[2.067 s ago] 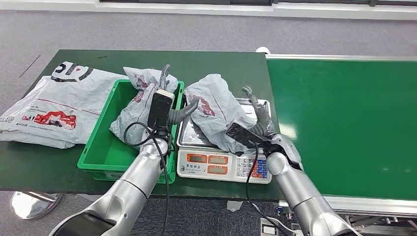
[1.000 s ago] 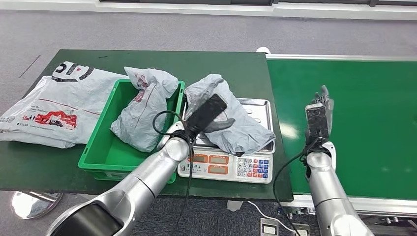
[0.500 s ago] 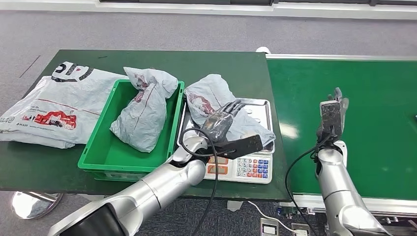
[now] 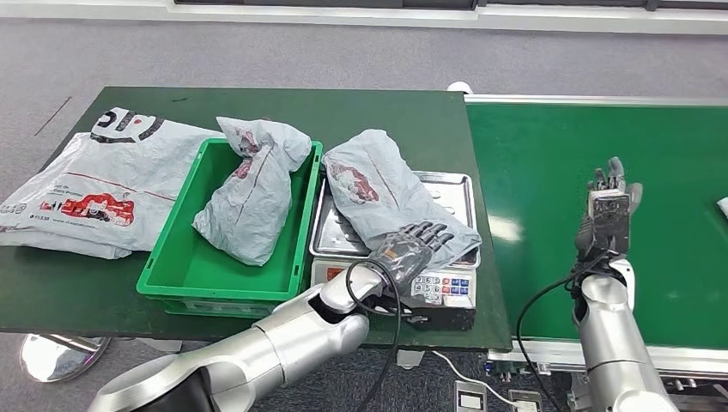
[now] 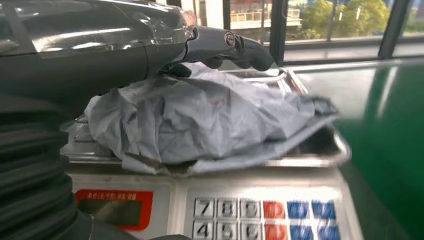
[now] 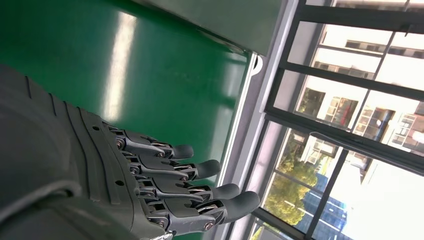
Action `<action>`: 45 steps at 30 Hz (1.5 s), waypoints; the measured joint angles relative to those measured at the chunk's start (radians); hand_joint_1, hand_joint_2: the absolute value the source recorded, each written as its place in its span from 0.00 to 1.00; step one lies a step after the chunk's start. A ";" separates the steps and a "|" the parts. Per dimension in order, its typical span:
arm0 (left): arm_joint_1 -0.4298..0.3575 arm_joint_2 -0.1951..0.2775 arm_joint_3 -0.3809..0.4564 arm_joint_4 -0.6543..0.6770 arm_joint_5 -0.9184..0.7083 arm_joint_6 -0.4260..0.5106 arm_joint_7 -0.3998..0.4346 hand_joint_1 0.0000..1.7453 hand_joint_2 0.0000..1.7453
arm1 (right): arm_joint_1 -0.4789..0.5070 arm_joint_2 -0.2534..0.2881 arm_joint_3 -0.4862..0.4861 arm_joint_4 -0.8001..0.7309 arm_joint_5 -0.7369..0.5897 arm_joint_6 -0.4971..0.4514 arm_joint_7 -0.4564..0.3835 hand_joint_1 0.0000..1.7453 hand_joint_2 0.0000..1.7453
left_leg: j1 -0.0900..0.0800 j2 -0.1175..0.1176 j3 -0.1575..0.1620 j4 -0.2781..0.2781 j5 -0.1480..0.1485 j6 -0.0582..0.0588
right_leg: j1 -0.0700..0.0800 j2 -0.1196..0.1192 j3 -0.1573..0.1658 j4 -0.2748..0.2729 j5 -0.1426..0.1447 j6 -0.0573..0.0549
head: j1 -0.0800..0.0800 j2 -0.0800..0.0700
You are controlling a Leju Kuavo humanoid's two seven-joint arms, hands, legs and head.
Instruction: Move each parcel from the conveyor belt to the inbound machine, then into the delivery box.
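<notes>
A crumpled grey parcel [image 4: 378, 193] lies on the steel tray [image 4: 455, 184] of the weighing scale [image 4: 446, 292]. My left hand [image 4: 408, 249] is at the parcel's near edge, above the scale's keypad, fingers stretched out and apart, gripping nothing. In the left wrist view its fingers [image 5: 225, 42] reach over the top of the parcel [image 5: 210, 120]. A second grey parcel [image 4: 253, 189] lies in the green delivery box [image 4: 172, 266]. My right hand [image 4: 608, 206] hovers open over the green conveyor belt [image 4: 558, 154], its fingers [image 6: 190, 185] straight and holding nothing.
A large white printed bag [image 4: 94, 180] lies on the dark green table, left of the box. Something white [image 4: 723, 206] shows on the belt at the right edge of the head view. The scale's keypad [image 5: 260, 210] faces me.
My left hand swung from above the parcel down to its near edge by the keypad. My right hand withdrew from the scale and moved rightward over the belt.
</notes>
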 joint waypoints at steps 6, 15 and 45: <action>0.004 0.000 -0.061 0.002 -0.059 -0.050 0.009 0.00 1.00 | 0.029 -0.021 0.000 -0.045 -0.015 0.009 0.006 0.00 0.00 | 0.000 0.000 0.000 0.000 0.000 0.000 | 0.000 0.000 0.000 0.000 0.000 0.000 | 0.000 0.000; 0.004 0.000 -0.083 0.002 -0.068 -0.051 0.012 1.00 1.00 | 0.050 -0.032 0.000 -0.079 -0.019 0.019 0.008 0.00 0.00 | 0.000 0.000 0.000 0.000 0.000 0.000 | 0.000 0.000 0.000 0.000 0.000 0.000 | 0.000 0.000; -0.100 0.001 0.060 -0.003 -0.185 0.338 0.035 1.00 1.00 | 0.044 0.008 0.001 -0.152 0.069 -0.011 0.017 0.00 0.00 | 0.000 0.000 0.000 0.000 0.001 0.001 | 0.000 -0.001 0.001 0.000 0.000 0.000 | 0.000 0.000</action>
